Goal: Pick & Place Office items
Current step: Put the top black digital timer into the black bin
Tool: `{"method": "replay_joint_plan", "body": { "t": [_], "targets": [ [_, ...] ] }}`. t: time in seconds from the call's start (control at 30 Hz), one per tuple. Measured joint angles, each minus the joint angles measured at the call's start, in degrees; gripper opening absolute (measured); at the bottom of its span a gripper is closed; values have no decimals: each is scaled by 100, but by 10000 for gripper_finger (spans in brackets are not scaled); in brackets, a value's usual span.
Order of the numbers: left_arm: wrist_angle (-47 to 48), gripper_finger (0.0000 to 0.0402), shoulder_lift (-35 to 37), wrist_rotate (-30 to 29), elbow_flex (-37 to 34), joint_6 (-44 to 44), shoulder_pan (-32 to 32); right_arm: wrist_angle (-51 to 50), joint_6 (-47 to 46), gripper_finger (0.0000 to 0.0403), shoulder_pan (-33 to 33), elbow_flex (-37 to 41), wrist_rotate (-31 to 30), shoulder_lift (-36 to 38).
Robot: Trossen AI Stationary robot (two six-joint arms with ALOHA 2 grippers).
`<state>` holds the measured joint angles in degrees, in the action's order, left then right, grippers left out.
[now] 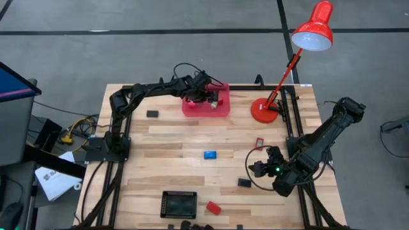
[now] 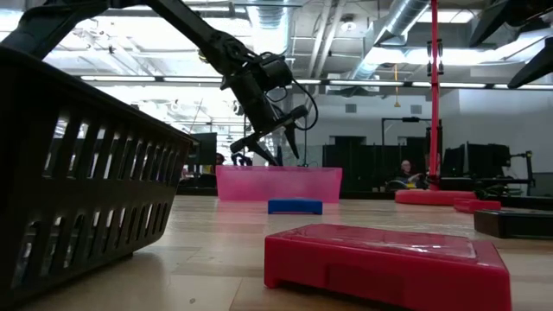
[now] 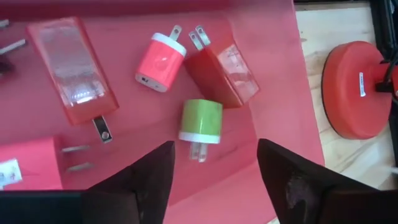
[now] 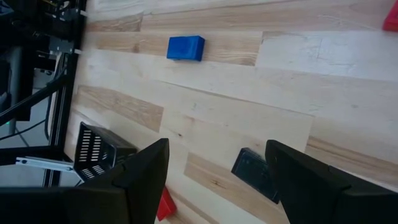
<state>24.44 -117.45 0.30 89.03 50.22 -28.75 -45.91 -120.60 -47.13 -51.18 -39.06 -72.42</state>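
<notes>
Chargers in pink tray (image 3: 273,74): five; left gripper (image 3: 211,171) part open above, right gripper (image 4: 214,174) part open.

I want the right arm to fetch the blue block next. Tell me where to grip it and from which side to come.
Grip the blue block across its two long side faces, coming straight down from above. It lies flat on the bare table with nothing touching it, so the top is free and the short width should fit between the open fingers of the right gripper, which hangs nearby with nothing in it.
</notes>
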Motion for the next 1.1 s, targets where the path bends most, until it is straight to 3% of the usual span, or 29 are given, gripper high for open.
{"method": "replay_joint_plan", "body": {
  "t": [0.17,0.33,0.43,0.67,0.73,0.87,1.0,1.1],
  "targets": [
    [-108,236,350,-255,-9,-850,-22,16,9,260,0,0,1,0],
    [-106,232,1326,-161,-35,-3102,-26,10,36,260,0,2,-2,2],
    [652,233,2050,120,-132,-4225,-46,11,59,260,0,2,-26,0],
    [3354,244,3219,-3,-672,-6293,-59,42,108,260,0,2,-319,1],
    [3873,249,3417,-91,-937,-6317,-72,71,193,260,2,2,-325,0],
    [4593,256,3418,-338,-1535,-5291,-380,94,251,260,2,2,-391,0],
    [4494,257,3191,-436,-2246,-4064,-805,98,258,260,7,2,-477,1],
    [4191,252,3022,-887,-2598,-2882,-995,134,266,260,4,2,-478,0]
  ]
}}
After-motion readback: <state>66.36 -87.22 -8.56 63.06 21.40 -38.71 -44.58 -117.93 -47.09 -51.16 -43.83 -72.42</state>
